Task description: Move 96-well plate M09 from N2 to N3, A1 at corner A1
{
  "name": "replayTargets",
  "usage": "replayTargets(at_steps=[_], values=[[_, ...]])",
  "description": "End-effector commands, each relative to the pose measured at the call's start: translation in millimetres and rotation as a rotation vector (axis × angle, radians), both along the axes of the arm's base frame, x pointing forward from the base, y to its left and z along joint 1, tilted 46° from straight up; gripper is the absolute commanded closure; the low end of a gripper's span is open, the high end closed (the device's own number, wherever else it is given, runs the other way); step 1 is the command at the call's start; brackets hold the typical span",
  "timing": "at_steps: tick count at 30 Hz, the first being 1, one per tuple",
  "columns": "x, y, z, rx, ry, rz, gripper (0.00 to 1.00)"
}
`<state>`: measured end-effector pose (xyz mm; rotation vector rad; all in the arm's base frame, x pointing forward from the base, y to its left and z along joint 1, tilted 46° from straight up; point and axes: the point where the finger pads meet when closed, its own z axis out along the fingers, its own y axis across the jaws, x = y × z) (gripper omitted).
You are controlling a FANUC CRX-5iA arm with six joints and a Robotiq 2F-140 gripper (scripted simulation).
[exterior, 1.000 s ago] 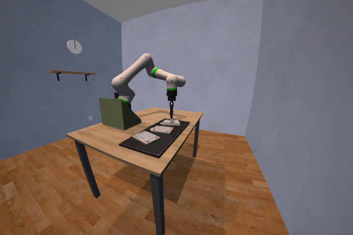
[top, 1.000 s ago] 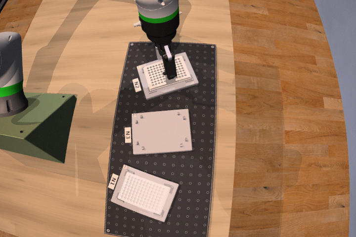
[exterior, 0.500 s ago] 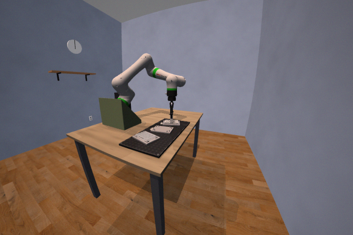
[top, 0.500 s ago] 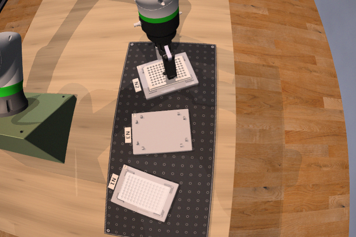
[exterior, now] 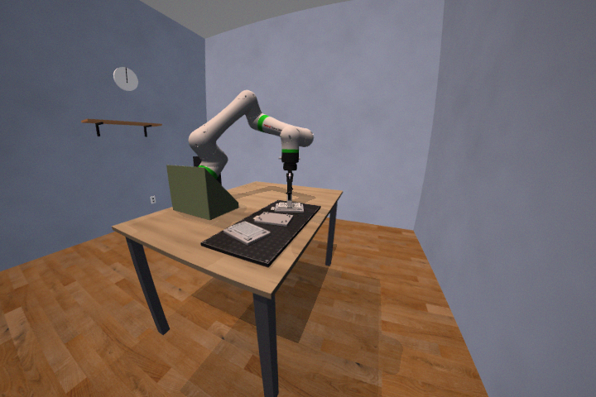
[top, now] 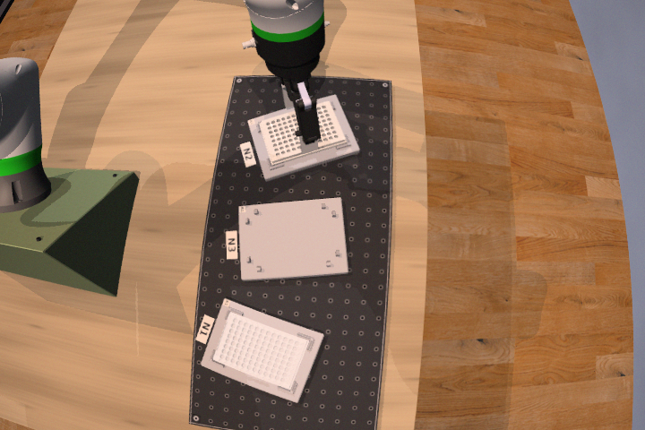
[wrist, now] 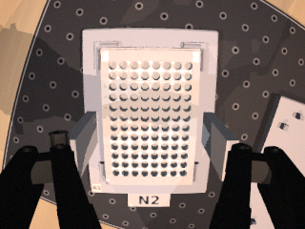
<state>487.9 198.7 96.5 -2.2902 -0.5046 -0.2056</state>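
Note:
The 96-well plate M09 (top: 281,133) (wrist: 151,114) lies flat, wells up, on the pale nest N2 (top: 260,155) (wrist: 91,86). My gripper (top: 305,126) (exterior: 289,200) (wrist: 150,127) points down over it, part open. One finger is at each long side; narrow gaps show in the wrist view and nothing is gripped. The tips look slightly above the plate. The landing nest N3 (top: 290,240) (exterior: 274,218) (wrist: 289,135) is empty, with small locators near its corners and its A1 mark at the upper left in the top view. Plate M06 (top: 262,348) (exterior: 247,229) sits on nest N1 (top: 242,377). ID labels are not readable.
The nests stand on a black perforated deck (top: 364,304) (exterior: 286,236), with N3 between N2 and N1. Name labels for N2 (top: 247,154) (wrist: 149,199), N3 (top: 231,245) and N1 (top: 205,329) lie beside their nests. The green robot pedestal (top: 80,227) (exterior: 190,192) stands left of the deck.

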Motion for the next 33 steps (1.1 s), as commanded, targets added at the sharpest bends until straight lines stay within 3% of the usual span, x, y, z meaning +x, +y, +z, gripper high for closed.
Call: replayTargets(at_steps=[1, 28, 29, 33], values=[[0.2, -0.2, 0.1, 0.000, 0.000, 0.000, 0.41], [0.2, -0.2, 0.1, 0.000, 0.000, 0.000, 0.41], [0.2, -0.2, 0.1, 0.000, 0.000, 0.000, 0.34], [0.2, -0.2, 0.1, 0.000, 0.000, 0.000, 0.34]])
